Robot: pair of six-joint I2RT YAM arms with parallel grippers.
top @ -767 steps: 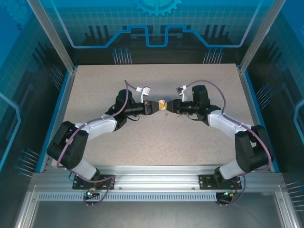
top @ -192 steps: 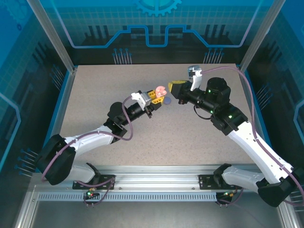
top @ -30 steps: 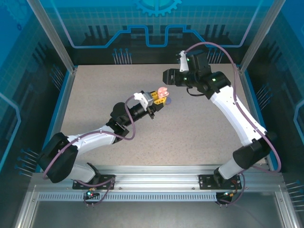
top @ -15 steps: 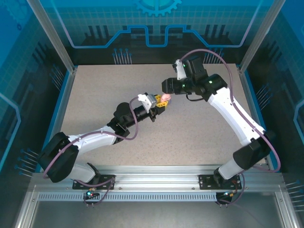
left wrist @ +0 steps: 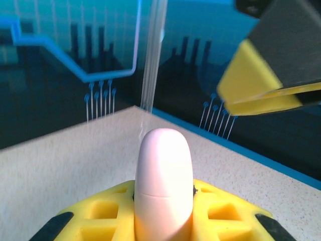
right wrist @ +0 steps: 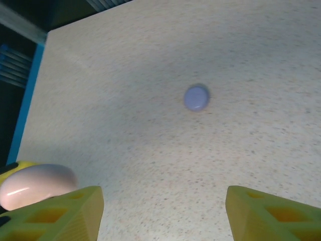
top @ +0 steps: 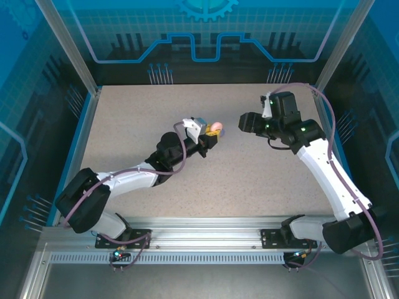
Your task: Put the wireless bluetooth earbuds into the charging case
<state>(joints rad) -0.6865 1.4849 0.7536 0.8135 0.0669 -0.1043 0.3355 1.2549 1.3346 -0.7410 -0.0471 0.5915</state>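
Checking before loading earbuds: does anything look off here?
Nothing is spilled or broken, but the pink case clamped in the left claw is shut, and the purple case lies apart on the table.

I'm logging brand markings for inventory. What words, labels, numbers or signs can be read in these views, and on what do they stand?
No readable text in any view.
On the pink charging case: none, plain shell.
On the lilac case: none visible at this size.
On the back wall: a gear symbol and circuit lines, no letters.
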